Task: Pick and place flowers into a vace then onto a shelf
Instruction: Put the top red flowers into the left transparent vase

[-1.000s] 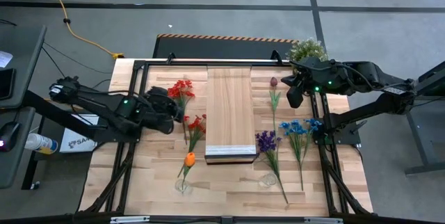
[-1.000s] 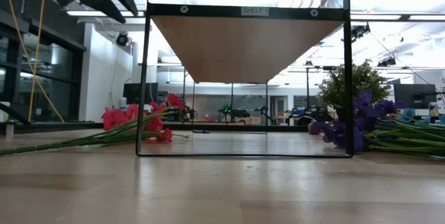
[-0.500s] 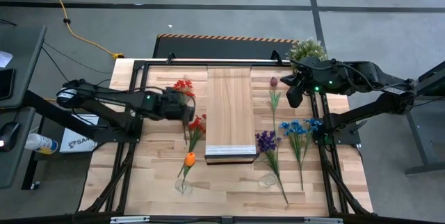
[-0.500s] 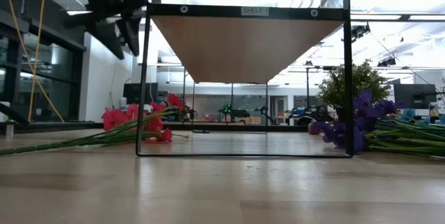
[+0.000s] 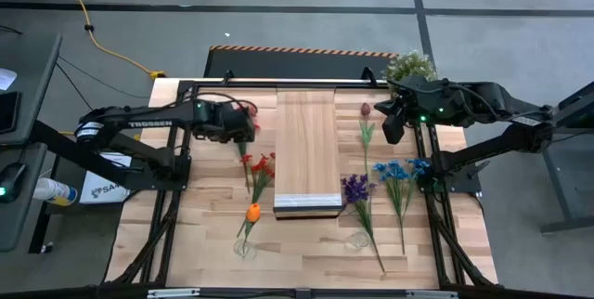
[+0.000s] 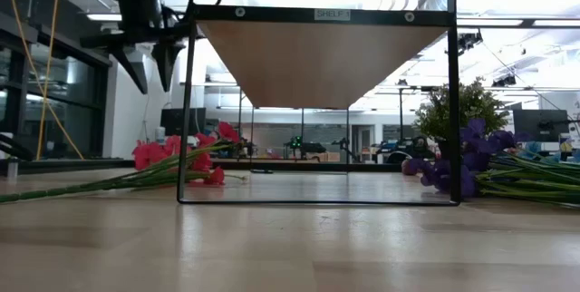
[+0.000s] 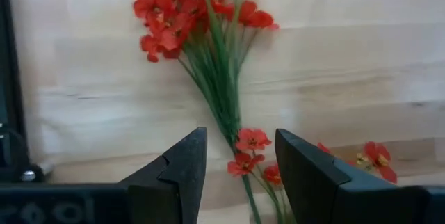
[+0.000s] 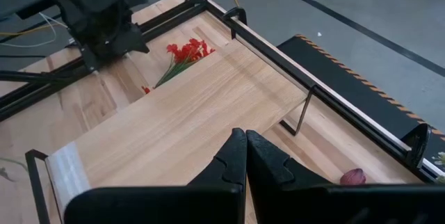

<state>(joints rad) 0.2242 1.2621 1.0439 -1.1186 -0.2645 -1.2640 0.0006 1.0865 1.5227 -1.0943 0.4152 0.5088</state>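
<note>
Red flowers (image 5: 262, 164) — 2 bunches, 1 half hidden under left gripper (image 5: 243, 123), released, at 10 o'clock of shelf (image 5: 306, 141); right gripper (image 5: 391, 128) clenched, empty.

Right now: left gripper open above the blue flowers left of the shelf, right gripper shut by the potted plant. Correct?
Wrong colour. The left gripper hangs open above red flowers, as the left wrist view shows; the blue flowers lie right of the shelf. The right gripper is shut by the potted plant.

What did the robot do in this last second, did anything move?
The left end effector swung toward the far side of the table, over the red flowers, fingers open, holding nothing. The right end effector, the flowers and the shelf stayed put.
</note>
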